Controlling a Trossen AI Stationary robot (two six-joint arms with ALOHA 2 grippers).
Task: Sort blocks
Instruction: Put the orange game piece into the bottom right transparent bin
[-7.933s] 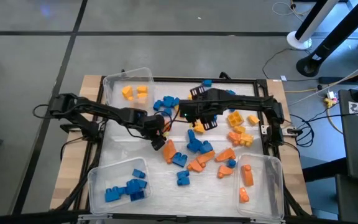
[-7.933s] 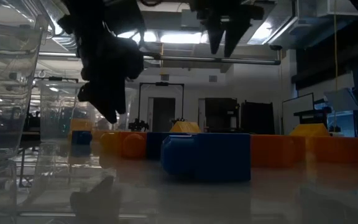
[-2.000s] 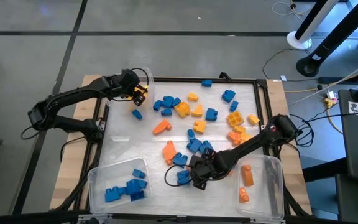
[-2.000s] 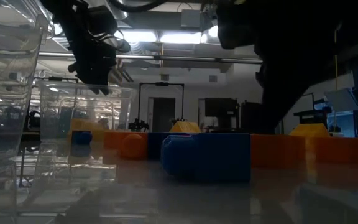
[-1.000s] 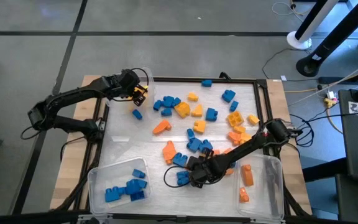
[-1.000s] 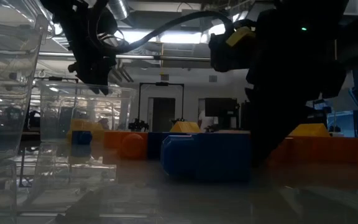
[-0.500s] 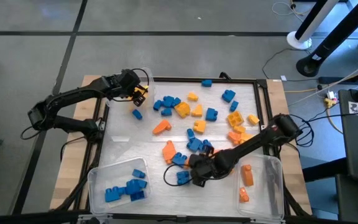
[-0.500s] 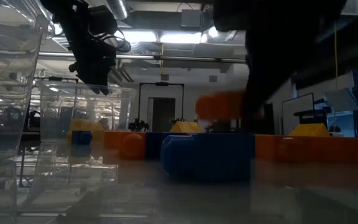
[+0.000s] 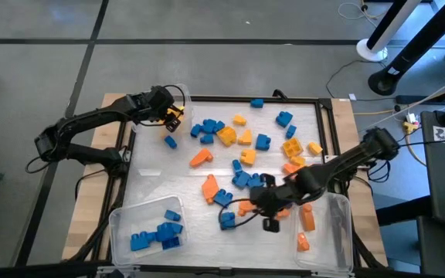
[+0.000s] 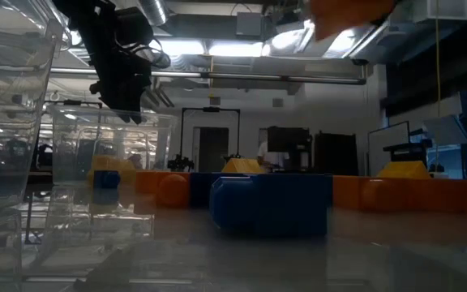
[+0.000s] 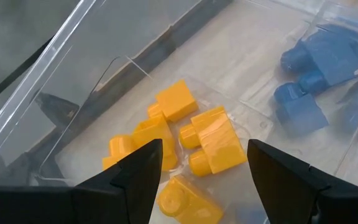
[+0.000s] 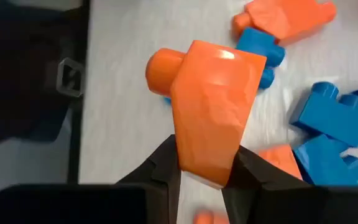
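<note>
My right gripper (image 9: 270,218) is shut on an orange block (image 12: 213,106) and hangs above the table's near middle. That block also shows at the low view's top edge (image 10: 349,15). Loose blue (image 9: 207,128), yellow (image 9: 291,147) and orange (image 9: 201,157) blocks lie on the white table top. My left gripper (image 11: 197,180) stands open above the clear bin (image 9: 154,99) at the far left. Several yellow blocks (image 11: 213,142) lie on that bin's floor below its fingers. My right gripper pinches the orange block between its two fingers at the end nearest the wrist (image 12: 205,160); the round stud (image 12: 161,65) is at the far end. The fingers slant down from above. The block is lifted clear of the table and of the blocks below.
A clear bin (image 9: 127,219) at the near left holds blue blocks (image 9: 159,234). Another clear bin (image 9: 338,232) at the near right holds orange blocks (image 9: 307,219). A black frame (image 9: 230,99) edges the table top.
My right gripper has come from the far middle of the table to the near middle, a little lower and now with the orange block, rolling as it went. The block is now lifted clear, high above the table. My left gripper has risen and gone across to the far left bin.
</note>
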